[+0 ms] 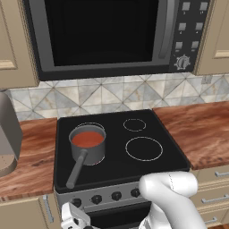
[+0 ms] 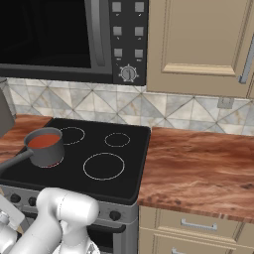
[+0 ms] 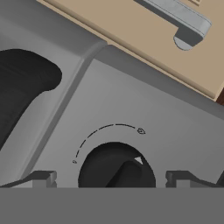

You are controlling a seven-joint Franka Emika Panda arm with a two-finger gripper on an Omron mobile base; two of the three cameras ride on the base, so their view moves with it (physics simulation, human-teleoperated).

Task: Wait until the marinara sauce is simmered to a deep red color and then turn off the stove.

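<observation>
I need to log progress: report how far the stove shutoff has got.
Done: the marinara sauce in the saucepan looks red. In hand: the gripper stands open, its fingers either side of a stove knob, not yet closed. Left: grip and turn it off.

Large black-windowed microwave (image 1: 103, 36) with grey button panel fills the top of the left base frame. Beige cabinet door (image 2: 198, 44) at upper right of the right base frame. Reddish-brown wood-grain countertop (image 2: 198, 168) at right, patterned tile backsplash (image 1: 112, 96) mid-frame.
</observation>
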